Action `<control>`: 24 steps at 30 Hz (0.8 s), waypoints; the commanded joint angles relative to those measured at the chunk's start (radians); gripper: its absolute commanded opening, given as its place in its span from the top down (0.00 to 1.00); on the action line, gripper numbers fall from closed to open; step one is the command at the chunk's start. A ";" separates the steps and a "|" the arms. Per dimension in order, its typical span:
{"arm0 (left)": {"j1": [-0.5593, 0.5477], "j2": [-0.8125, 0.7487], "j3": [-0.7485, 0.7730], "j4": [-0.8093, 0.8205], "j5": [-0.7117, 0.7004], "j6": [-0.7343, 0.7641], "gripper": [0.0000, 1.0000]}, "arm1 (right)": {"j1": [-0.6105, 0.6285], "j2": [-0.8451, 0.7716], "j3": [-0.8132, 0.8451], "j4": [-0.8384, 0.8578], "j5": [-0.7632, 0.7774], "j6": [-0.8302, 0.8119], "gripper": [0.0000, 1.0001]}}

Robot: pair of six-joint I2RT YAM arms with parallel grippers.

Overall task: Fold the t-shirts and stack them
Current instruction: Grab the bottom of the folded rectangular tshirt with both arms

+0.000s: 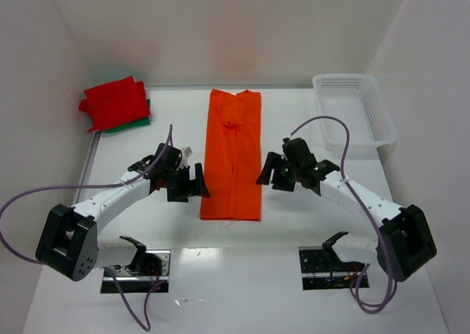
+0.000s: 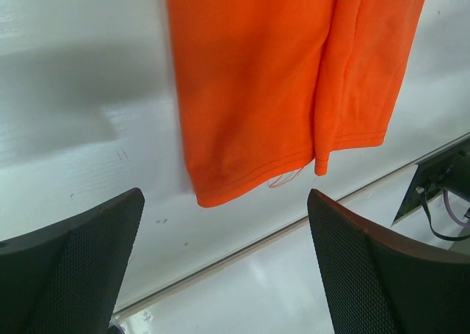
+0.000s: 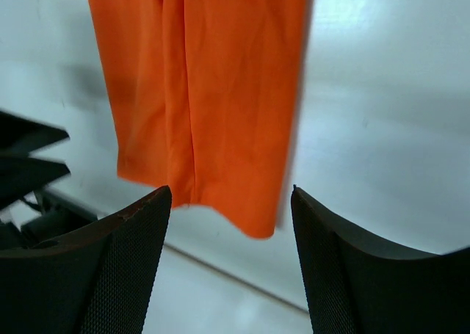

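An orange t-shirt (image 1: 233, 152) lies flat in the middle of the table, folded into a long narrow strip running front to back. Its near hem shows in the left wrist view (image 2: 272, 92) and in the right wrist view (image 3: 213, 92). My left gripper (image 1: 192, 184) is open and empty just left of the strip's near end. My right gripper (image 1: 270, 171) is open and empty just right of the strip. A folded red t-shirt (image 1: 114, 101) lies on a folded green one (image 1: 136, 122) at the back left.
A white mesh basket (image 1: 354, 112) stands at the back right. White walls close in the table on the left, back and right. The arm bases (image 1: 132, 264) sit at the near edge.
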 commanded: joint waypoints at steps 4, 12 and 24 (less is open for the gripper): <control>0.008 -0.017 -0.019 0.004 0.044 -0.034 0.00 | 0.157 -0.090 -0.166 -0.018 -0.025 0.186 0.31; 0.008 -0.048 -0.079 0.016 0.044 -0.114 0.07 | 0.166 -0.189 -0.272 -0.004 -0.034 0.215 0.38; -0.010 0.012 -0.091 0.029 0.000 -0.143 0.11 | 0.166 -0.068 -0.242 0.112 -0.004 0.158 0.41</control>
